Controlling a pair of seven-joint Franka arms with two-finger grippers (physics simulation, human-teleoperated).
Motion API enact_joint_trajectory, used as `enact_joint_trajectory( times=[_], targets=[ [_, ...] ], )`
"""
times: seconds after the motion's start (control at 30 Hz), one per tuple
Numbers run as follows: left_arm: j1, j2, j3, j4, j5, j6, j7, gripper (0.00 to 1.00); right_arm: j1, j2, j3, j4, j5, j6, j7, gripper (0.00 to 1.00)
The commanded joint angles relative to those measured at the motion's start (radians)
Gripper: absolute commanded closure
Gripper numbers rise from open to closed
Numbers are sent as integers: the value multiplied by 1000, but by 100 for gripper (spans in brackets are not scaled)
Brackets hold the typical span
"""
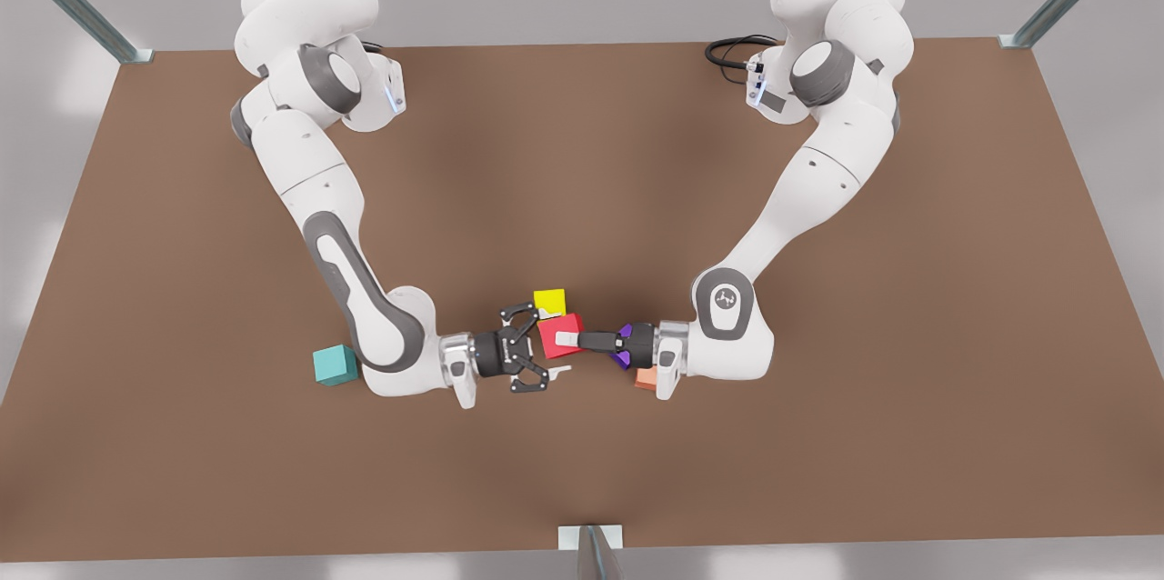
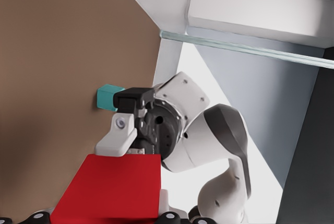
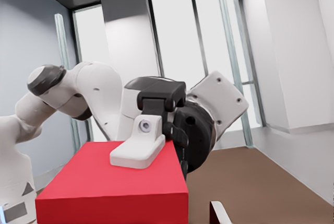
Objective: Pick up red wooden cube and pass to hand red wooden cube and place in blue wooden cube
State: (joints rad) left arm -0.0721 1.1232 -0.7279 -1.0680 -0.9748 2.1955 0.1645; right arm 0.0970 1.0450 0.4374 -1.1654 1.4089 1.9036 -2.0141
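The red wooden cube (image 1: 551, 328) hangs well above the table at front centre. My left gripper (image 1: 566, 340), on the arm at the front view's right, is shut on it; one pad (image 3: 138, 145) lies across a face of the cube (image 3: 104, 187). My right gripper (image 1: 550, 342), on the arm at the front view's left, stands open with its fingers spread around the cube's other side; one fingertip (image 3: 219, 213) stays apart from the cube. The blue wooden cube (image 1: 335, 365) rests on the table beside the right arm's elbow and appears behind the right gripper as a teal block (image 2: 107, 97).
A yellow cube (image 1: 549, 301) sits just behind the red one. A purple cube (image 1: 624, 357) and a salmon-orange cube (image 1: 647, 378) lie under the left gripper's wrist. The brown table (image 1: 818, 435) stretches wide on both sides.
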Motion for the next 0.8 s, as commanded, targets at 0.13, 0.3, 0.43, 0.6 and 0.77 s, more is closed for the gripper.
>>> enact_joint_trajectory(
  times=[0.13,0.3,0.43,0.6,0.77],
  targets=[
    [0,1,-1,0,-5,-2,33,31,9,-2,1,3,22,19,-31,42],
    [0,3,-1,0,-5,-2,33,0,9,-3,1,3,22,17,-29,51],
    [15,-10,4,0,8,-6,27,0,1,-8,1,-4,21,14,-29,51],
    [146,-36,-2,0,179,-137,-48,0,-10,-10,-2,-10,12,6,-32,51],
    [344,-333,-2,8,1013,-717,-278,0,-249,-143,-28,-11,-858,-77,288,50]
  ],
)
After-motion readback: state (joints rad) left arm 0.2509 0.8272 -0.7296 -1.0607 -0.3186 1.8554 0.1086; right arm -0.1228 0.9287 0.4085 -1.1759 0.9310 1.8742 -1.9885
